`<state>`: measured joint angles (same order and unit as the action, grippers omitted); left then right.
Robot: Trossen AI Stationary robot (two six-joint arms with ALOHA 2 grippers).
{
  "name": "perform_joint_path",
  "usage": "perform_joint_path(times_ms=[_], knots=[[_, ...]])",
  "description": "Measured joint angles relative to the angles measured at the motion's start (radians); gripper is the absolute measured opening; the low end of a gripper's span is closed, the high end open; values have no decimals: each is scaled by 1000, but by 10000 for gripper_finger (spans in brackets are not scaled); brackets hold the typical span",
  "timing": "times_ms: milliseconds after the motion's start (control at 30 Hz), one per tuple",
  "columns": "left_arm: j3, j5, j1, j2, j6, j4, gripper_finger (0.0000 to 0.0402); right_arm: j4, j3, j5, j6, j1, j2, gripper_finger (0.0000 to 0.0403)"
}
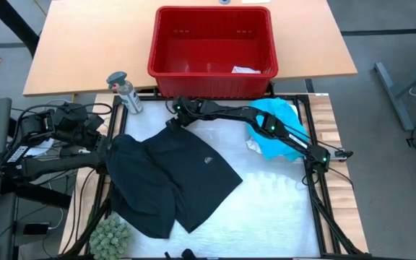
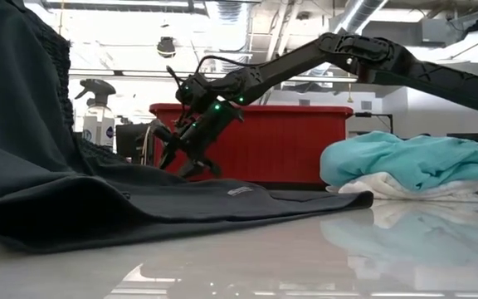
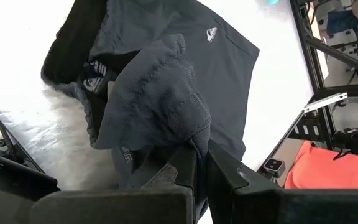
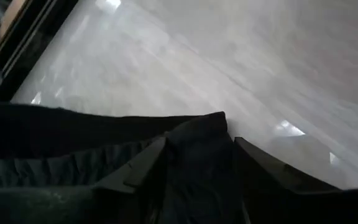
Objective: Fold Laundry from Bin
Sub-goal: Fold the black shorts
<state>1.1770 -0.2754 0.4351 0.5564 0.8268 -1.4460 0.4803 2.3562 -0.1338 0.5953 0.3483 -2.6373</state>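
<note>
We are partway through the laundry, with the black shorts out on the table and not yet folded.

We are pinching the shorts' bunched waistband with the left gripper, fingers clamped together on the cloth at left of centre in the high view, while the right gripper is reaching to the garment's far corner near the top centre, its fingers apart around the corner's edge, though we cannot tell if they grip it. The turquoise shirt is lying crumpled over a white piece at right centre, still unfolded, and the red bin at the top is holding one small pale piece. The glossy white tabletop is mirroring the clothes; a spray bottle is standing upper left, and the low view shows an open workshop with ceiling ducts.
</note>
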Motion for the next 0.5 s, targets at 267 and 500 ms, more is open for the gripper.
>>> perform_joint_path(times_ms=[267, 500], knots=[[0, -4, 0, 0, -15, 0, 0, 28, 0, 0, -96, -8, 0, 160], [0, 1, 0, 0, -20, 0, 0, -9, 0, -3, -99, -11, 1, 28]])
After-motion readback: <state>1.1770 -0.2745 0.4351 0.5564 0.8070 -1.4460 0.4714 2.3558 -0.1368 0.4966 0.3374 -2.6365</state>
